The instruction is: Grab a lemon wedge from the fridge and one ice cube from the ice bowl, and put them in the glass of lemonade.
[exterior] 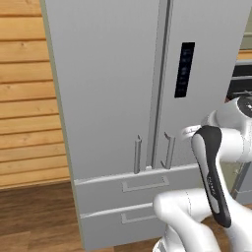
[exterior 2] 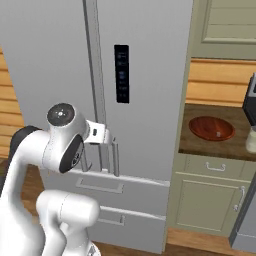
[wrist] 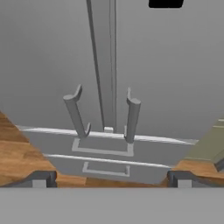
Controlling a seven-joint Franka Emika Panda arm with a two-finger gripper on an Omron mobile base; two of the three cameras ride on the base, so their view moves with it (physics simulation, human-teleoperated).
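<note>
My claw (wrist: 112, 178) is spread wide and empty before the shut fridge (exterior: 108, 98), whose heavy, stiff doors I judge best pulled by a rigid bar handle (wrist: 132, 119) beside the centre seam.

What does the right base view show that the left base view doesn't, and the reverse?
Right base view alone: the ice bowl on a wooden counter, with beige cabinets below. Left base view: more of the wood-plank wall left of the fridge. Both: the closed fridge, its black panel, bar handles, two bottom drawers, and the arm.
</note>
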